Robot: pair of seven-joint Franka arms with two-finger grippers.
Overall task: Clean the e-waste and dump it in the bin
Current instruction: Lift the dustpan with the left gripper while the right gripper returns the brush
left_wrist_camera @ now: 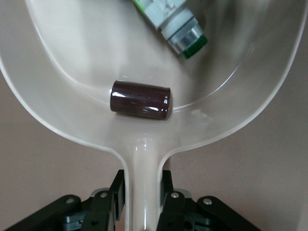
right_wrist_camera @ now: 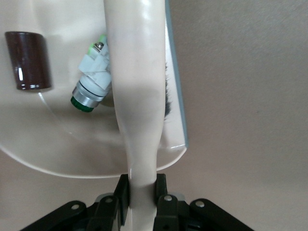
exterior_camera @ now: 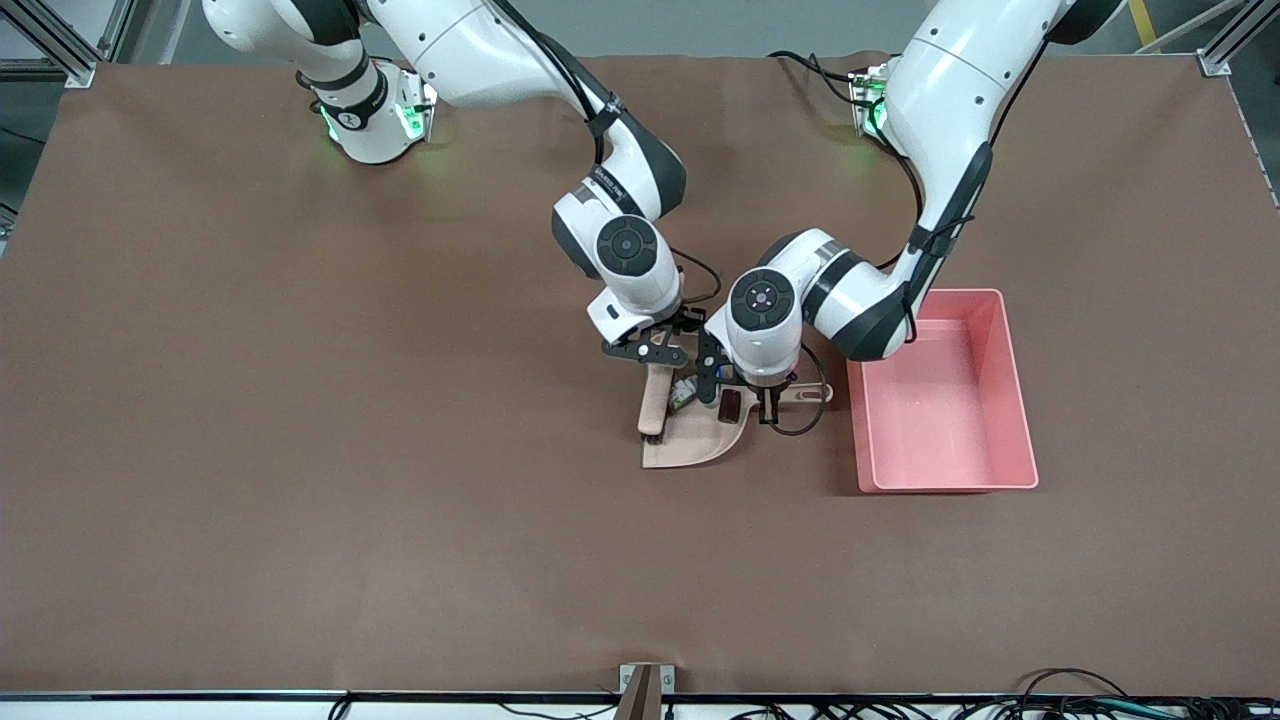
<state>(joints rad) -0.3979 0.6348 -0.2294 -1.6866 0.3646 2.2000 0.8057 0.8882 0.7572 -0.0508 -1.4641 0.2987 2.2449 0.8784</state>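
Observation:
The e-waste lies in the beige dustpan [exterior_camera: 690,450]: a dark brown block [exterior_camera: 730,404] and a white-grey component with a green part [exterior_camera: 684,394]. In the left wrist view the block [left_wrist_camera: 140,99] lies near the handle's root, the component [left_wrist_camera: 175,24] deeper in the pan [left_wrist_camera: 72,57]. My left gripper [exterior_camera: 772,405] is shut on the dustpan's handle [left_wrist_camera: 143,192]. My right gripper [exterior_camera: 660,362] is shut on a beige brush [exterior_camera: 653,405], its handle [right_wrist_camera: 137,96] over the pan beside the component [right_wrist_camera: 91,82] and block [right_wrist_camera: 28,60]. The pink bin [exterior_camera: 940,400] stands beside the dustpan, toward the left arm's end.
The brown mat [exterior_camera: 300,450] covers the whole table. The bin's inside shows nothing in it. A cable loop [exterior_camera: 800,425] hangs from the left wrist between the dustpan and the bin. Both arms crowd the middle above the dustpan.

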